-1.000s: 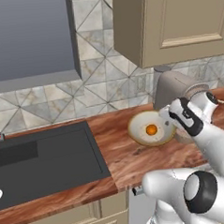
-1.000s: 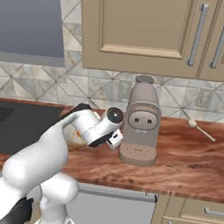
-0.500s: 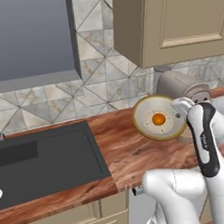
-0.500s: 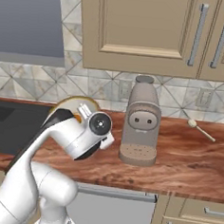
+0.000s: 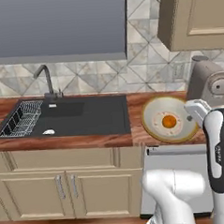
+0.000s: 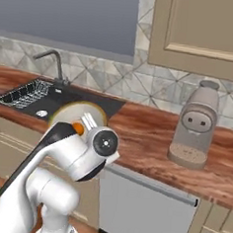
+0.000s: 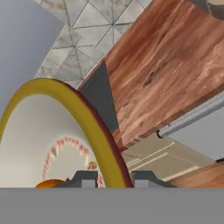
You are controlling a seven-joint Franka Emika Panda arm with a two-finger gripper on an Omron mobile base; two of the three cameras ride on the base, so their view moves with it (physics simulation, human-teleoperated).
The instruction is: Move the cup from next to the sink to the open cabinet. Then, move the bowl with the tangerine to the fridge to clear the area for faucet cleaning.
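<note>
Change: view pulled back from the counter; bowl point(image 5: 167, 119) now lifted and tilted toward the camera.
Jaws: gripper point(image 7: 113, 178) clamped on bowl rim, one finger each side.
Tangerine point(image 5: 169, 121): inside bowl.
Position: bowl right of sink point(image 5: 72, 117), left of coffee machine point(image 5: 208, 81).
Faucet point(image 5: 46, 78): behind sink.

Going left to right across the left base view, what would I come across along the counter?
Wire drainer in the sink → faucet → bowl with the tangerine → gripper → grey coffee machine.
</note>
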